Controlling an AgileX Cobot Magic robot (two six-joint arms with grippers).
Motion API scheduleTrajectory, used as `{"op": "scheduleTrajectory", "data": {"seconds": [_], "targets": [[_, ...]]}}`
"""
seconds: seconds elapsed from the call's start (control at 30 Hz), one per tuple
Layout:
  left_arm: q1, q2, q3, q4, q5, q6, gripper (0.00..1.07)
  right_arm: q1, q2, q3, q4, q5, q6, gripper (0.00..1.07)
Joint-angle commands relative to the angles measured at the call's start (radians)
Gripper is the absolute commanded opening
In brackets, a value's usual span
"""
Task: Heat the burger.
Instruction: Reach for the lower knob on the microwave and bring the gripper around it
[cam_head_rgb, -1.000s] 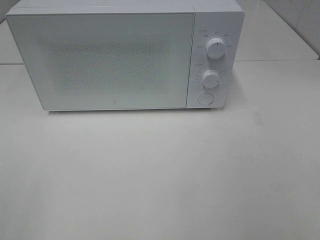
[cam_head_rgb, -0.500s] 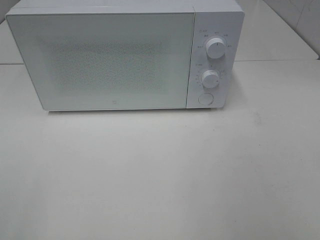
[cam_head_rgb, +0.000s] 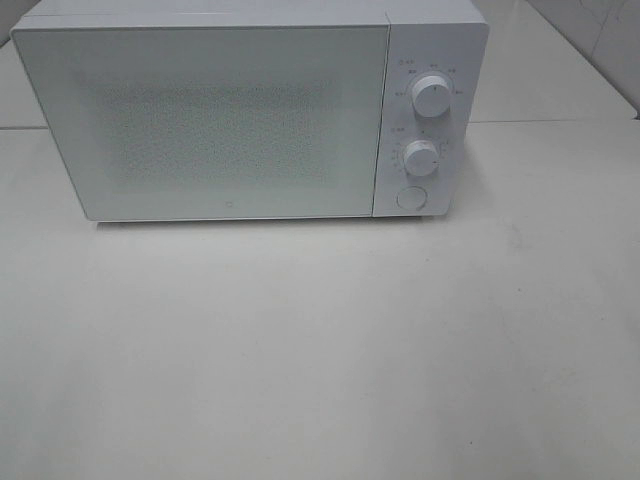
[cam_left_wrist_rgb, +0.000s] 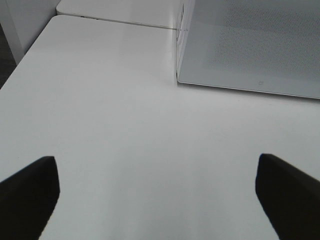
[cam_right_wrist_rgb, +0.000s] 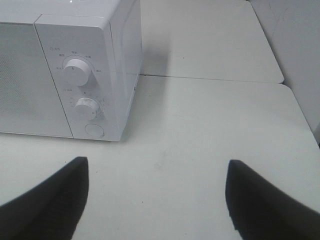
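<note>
Change since earlier: nothing is shifting; the microwave oven (cam_head_rgb: 250, 110) and its controls are sitting just as they were in the earlier high views.
Microwave oven: standing at the back of the white table (cam_head_rgb: 320, 350), with its frosted door (cam_head_rgb: 210, 120) sitting shut and flush against the control panel.
Controls: an upper dial (cam_head_rgb: 431, 97), a lower dial (cam_head_rgb: 421, 157) and a round button (cam_head_rgb: 411, 197) are lining up one below another on the panel to the right of the door.
Left gripper (cam_left_wrist_rgb: 156, 170): hovering over bare table near the oven's left front corner, its dark fingers (cam_left_wrist_rgb: 30, 195) standing wide apart and holding nothing.
Right gripper (cam_right_wrist_rgb: 157, 170): hovering over bare table in front of the control panel's side, its fingers (cam_right_wrist_rgb: 50, 205) also standing wide apart and holding nothing.
Burger: not showing in any view; whether it is sitting behind the frosted door cannot be told.
</note>
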Motion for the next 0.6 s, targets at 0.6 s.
{"op": "scheduleTrajectory", "data": {"seconds": [0.6], "targets": [[0.003, -0.016, 0.003, -0.008, 0.000, -0.004, 1.00, -0.007, 0.386, -0.008, -0.007, -0.407, 0.030, 0.75]]}}
